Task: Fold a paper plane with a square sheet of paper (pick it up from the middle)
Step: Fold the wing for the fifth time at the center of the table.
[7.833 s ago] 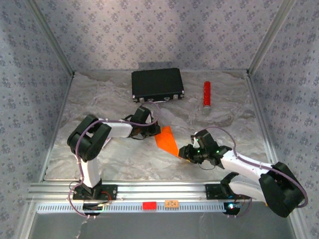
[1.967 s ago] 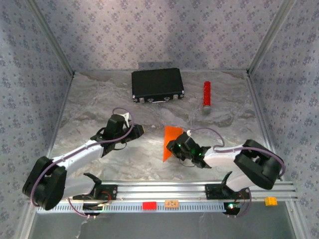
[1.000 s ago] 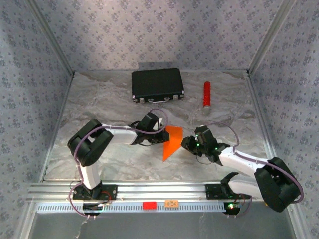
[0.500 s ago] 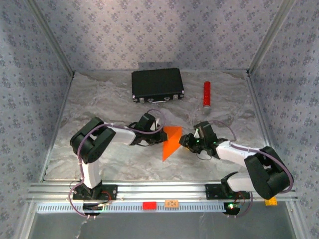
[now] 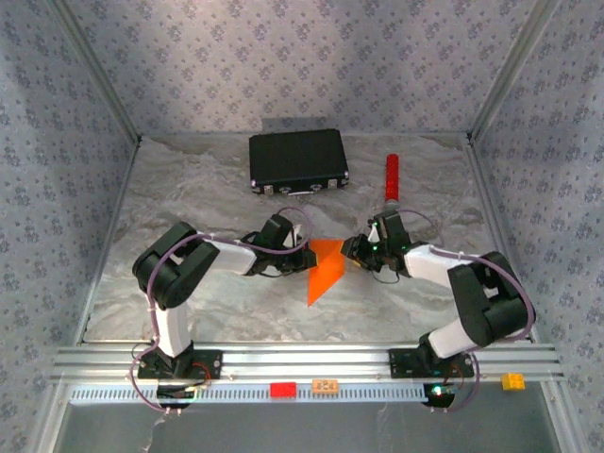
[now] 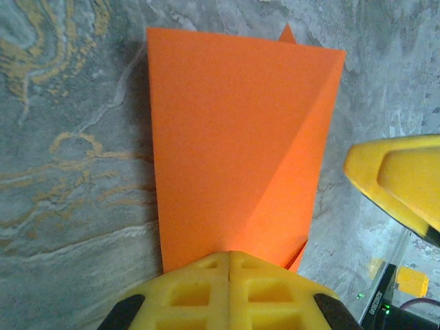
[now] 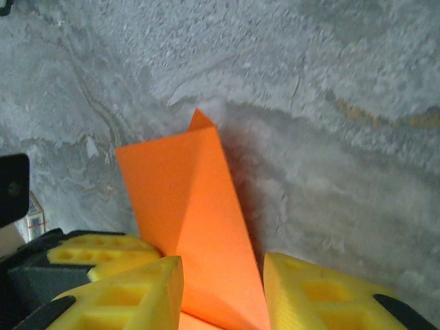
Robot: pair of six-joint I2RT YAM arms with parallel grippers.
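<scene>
Paper: the folded orange paper (image 5: 326,269) lies on the table (image 5: 208,189) at mid-frame in the overhead view, wide at its upper end and narrowing to a point at the lower left.
Folds: in the left wrist view the paper (image 6: 234,137) lies flat, with a slanting crease down its right part and a small tip peeking over its upper edge. In the right wrist view the paper (image 7: 179,185) shows one flap raised along a ridge.
Left gripper: the left gripper (image 5: 307,257) meets the paper's left edge. Its fingers are clenched together (image 6: 229,265) at the paper's lower edge, and I cannot tell if they pinch it.
Right gripper: the right gripper (image 5: 356,253) is at the paper's upper right. It is released, its fingers spread (image 7: 223,265) with the raised flap between them.
Behind: a black case (image 5: 298,160) and a red cylinder (image 5: 391,177) sit well apart near the upper edge of the table.
</scene>
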